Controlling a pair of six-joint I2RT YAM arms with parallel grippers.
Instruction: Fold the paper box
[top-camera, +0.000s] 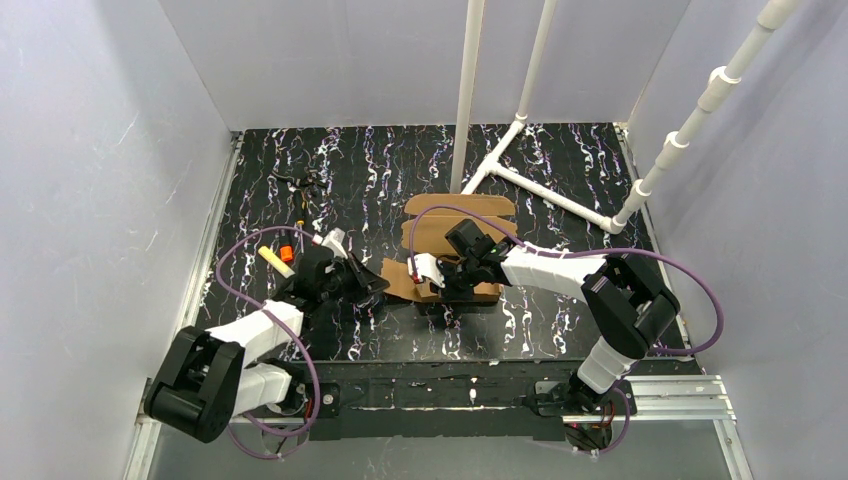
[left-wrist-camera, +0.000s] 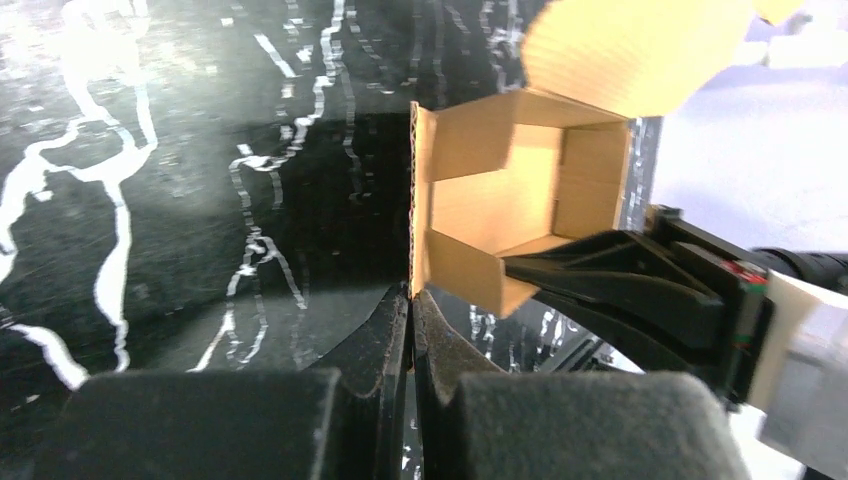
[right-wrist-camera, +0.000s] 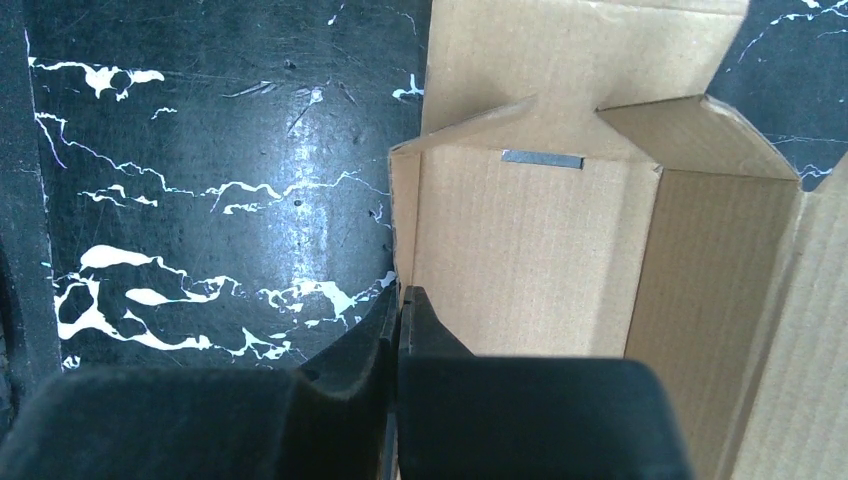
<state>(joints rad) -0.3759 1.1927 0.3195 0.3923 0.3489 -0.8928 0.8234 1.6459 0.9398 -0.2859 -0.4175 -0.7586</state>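
Note:
The paper box (top-camera: 455, 232) is plain brown cardboard, partly raised, with flaps spread at the middle of the black marbled table (top-camera: 540, 320). My left gripper (top-camera: 384, 283) comes in from the left. In the left wrist view it (left-wrist-camera: 411, 297) is shut on the thin lower edge of a side panel of the box (left-wrist-camera: 500, 195), whose open inside faces this camera. My right gripper (top-camera: 434, 284) is at the box's near side. In the right wrist view it (right-wrist-camera: 399, 297) is shut on the upright left wall of the box (right-wrist-camera: 520, 250). A narrow slit (right-wrist-camera: 541, 158) shows in the box's floor, at its fold.
A white pipe frame (top-camera: 528, 180) stands on the table behind the box. An orange piece (top-camera: 287, 254) and a yellow stick (top-camera: 272, 261) lie at the left, and small dark bits (top-camera: 303, 181) lie at the back left. White walls close in the sides.

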